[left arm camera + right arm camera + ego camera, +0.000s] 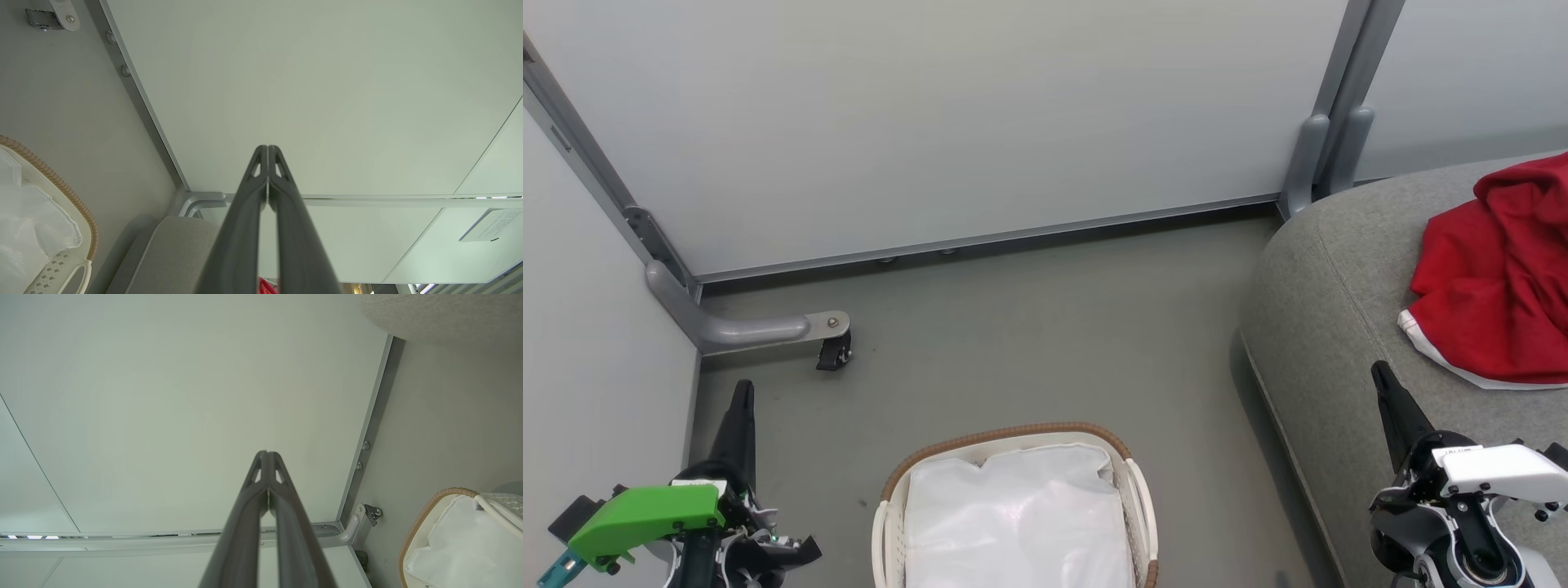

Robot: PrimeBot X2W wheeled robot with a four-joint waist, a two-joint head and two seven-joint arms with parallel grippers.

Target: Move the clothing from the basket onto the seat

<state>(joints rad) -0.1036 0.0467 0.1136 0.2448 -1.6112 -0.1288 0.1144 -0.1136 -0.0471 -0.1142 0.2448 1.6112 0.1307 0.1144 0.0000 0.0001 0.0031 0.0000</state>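
I see the clothing (1494,286) on the seat (1331,327), right of the basket (1013,430), which holds only its liner (1013,523); I judge the task done. Left gripper (742,390) and right gripper (1380,371) flank the basket, pinched together, empty.

Clothing (1494,286) and basket (1013,430) partly past head-view edges.

Closed left tool (267,148) before pale panel (327,81)

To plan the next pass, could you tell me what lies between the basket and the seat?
A strip of bare grey floor separates the basket from the seat, as the head view shows.
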